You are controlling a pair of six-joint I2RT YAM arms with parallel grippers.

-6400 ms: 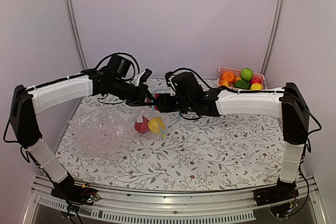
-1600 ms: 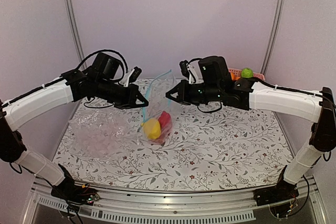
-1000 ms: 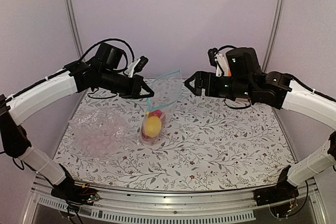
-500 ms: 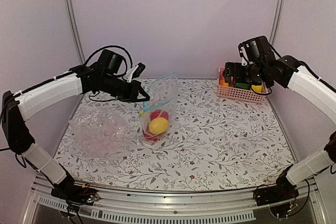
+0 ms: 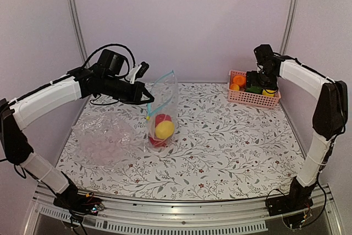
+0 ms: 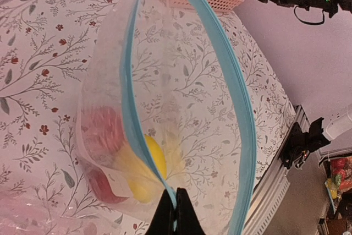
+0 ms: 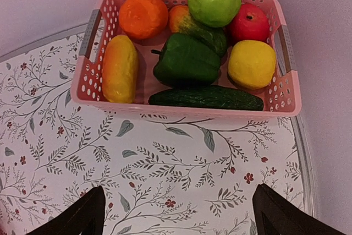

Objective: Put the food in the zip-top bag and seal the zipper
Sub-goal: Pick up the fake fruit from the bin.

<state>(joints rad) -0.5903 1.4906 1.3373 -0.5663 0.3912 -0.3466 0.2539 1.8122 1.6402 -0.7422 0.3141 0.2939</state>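
Well left of the basket (image 5: pixel 254 99), the left gripper (image 5: pixel 147 100) has its jaws closed tight on one lip of the zipper (image 6: pixel 233 83). This holds the bag (image 5: pixel 163 109) upright with its mouth gaping, likely so more food can drop in. A yellow fruit (image 5: pixel 164 130) and two red ones (image 5: pixel 161 119) sit at its bottom. Directly above the basket hangs the right gripper (image 7: pixel 179 221), jaws spread wide and empty, apparently lined up to pick from it. Its fingertips are cut off at the wrist view's lower edge, and from above the arm hides part of the basket. Farther left of the basket than the bag lies crumpled plastic (image 5: pixel 102 138), its outline hard to trace.
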